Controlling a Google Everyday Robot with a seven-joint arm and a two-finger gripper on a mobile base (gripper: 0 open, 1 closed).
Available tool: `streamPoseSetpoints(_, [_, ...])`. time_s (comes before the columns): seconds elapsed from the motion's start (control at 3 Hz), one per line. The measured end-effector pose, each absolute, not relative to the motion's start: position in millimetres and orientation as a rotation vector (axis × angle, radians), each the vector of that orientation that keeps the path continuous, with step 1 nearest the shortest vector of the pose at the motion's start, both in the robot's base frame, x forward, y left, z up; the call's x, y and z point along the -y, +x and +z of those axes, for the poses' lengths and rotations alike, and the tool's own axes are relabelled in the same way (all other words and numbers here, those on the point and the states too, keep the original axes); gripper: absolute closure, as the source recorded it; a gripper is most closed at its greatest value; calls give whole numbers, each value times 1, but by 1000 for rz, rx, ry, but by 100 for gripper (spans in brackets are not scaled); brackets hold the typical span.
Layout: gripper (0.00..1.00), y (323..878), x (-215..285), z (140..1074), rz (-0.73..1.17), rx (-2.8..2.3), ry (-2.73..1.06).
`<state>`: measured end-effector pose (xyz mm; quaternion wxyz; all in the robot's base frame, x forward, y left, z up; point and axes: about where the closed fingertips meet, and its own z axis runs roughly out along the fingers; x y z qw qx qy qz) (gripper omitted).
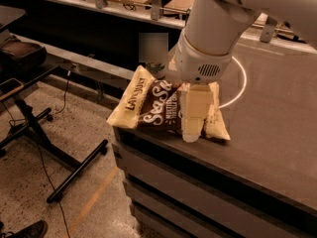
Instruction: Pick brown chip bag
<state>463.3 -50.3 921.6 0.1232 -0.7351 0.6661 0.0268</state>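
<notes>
The brown chip bag (151, 108) lies flat at the near left corner of the dark table (267, 148). It has a dark brown centre, pale yellow edges and white script lettering, and its left end hangs a little over the table edge. My gripper (192, 132) hangs from the big white wrist (203, 58) straight over the right half of the bag, a little above its surface, and hides part of the lettering.
A green-and-white soda can (156, 68) stands just behind the bag, to the left of my wrist. A white circle (241, 81) is marked on the tabletop. A black stand with legs (59, 162) and cables is on the floor to the left. A shoe (29, 229) is at the bottom left.
</notes>
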Motion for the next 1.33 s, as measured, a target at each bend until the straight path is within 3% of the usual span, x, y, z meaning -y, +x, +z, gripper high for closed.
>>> streamPoseSetpoints(1.33, [0,519,19,908,134,-1882,-2143])
